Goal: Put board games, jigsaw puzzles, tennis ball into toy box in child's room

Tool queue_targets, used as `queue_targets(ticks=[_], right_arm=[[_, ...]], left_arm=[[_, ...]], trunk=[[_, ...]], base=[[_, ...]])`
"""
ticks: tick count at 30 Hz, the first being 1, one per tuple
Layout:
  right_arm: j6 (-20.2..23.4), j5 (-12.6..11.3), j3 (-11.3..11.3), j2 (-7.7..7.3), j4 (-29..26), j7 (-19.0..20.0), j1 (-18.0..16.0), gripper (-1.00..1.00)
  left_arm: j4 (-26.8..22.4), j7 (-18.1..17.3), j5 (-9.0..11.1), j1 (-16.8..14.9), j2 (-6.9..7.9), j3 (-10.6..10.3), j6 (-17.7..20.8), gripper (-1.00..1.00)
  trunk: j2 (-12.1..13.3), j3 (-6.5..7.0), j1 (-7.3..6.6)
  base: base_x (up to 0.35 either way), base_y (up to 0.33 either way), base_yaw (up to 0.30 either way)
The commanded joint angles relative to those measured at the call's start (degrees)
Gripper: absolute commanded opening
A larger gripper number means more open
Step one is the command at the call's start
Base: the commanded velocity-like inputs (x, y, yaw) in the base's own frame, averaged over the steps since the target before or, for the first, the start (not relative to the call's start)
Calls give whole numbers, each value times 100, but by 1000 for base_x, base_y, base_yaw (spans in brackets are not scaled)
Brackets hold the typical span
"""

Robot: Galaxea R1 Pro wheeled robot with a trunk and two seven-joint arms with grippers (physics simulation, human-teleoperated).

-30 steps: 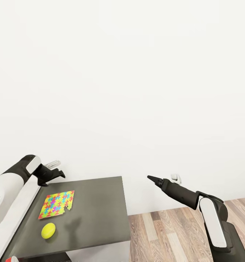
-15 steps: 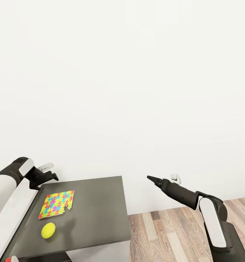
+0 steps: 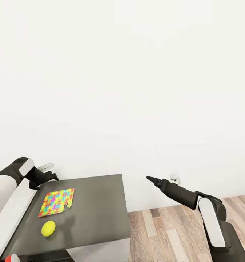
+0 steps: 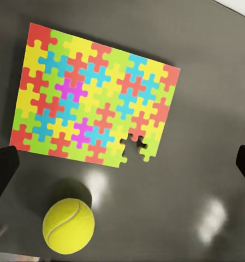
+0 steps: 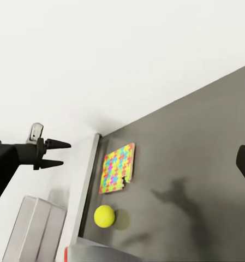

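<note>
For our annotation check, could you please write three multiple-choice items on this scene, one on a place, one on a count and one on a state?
1. Where does the tennis ball lie relative to the jigsaw puzzle?
A. On top of the puzzle
B. On the dark table, beside the puzzle, apart from it
C. On the wood floor

2. How many jigsaw puzzles lie on the table?
A. One
B. Two
C. Three

3. How does the left gripper stand?
A. Shut on the ball
B. Shut on the puzzle
C. Open, holding nothing

Answers:
1. B: the left wrist view shows bare tabletop between ball and puzzle.
2. A: the head view shows a single colourful sheet.
3. C: the right wrist view shows its two fingers spread apart with nothing between them.
</note>
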Motion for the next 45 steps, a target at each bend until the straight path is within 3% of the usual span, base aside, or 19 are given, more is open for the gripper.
queue_targets(ticks=[1, 5, 8, 14, 21, 35, 39, 45], right_arm=[[24, 53, -5, 3, 4, 51, -6, 100], [24, 57, 1, 13, 177, 20, -8, 100], [24, 75, -7, 14, 681, 25, 0, 100], [-6, 75, -4, 5, 929, 41, -13, 100], [-252, 74, 8, -3, 950, 78, -15, 100], [-281, 74, 12, -2, 925, 90, -6, 100], [-281, 74, 7, -8, 918, 91, -6, 100], [-273, 74, 6, 0, 916, 68, -6, 100]], left_arm=[[-13, 23, 59, -4, 5, -47, 17, 100], [-25, 21, 59, -3, 5, -47, 13, 100], [-27, 21, 59, -3, 3, -47, 12, 100], [-35, 21, 59, -3, 4, -47, 12, 100], [-37, 21, 59, -3, 5, -47, 11, 100], [-37, 20, 59, -3, 13, -47, 10, 100], [-34, 9, 52, 0, 13, -47, -209, 100], [-28, 6, -195, 21, 15, -47, -417, 100]], trunk=[[-13, -22, 3], [-13, -59, 3], [-13, -87, 3], [-13, -143, 3], [-13, -189, 3], [-13, -194, 3], [-13, -201, 3], [-13, -247, 3]], base=[[0, 0, 0], [0, 0, 0], [0, 0, 0], [0, 0, 0], [0, 0, 0], [0, 0, 0], [0, 0, 0], [0, 0, 0]])
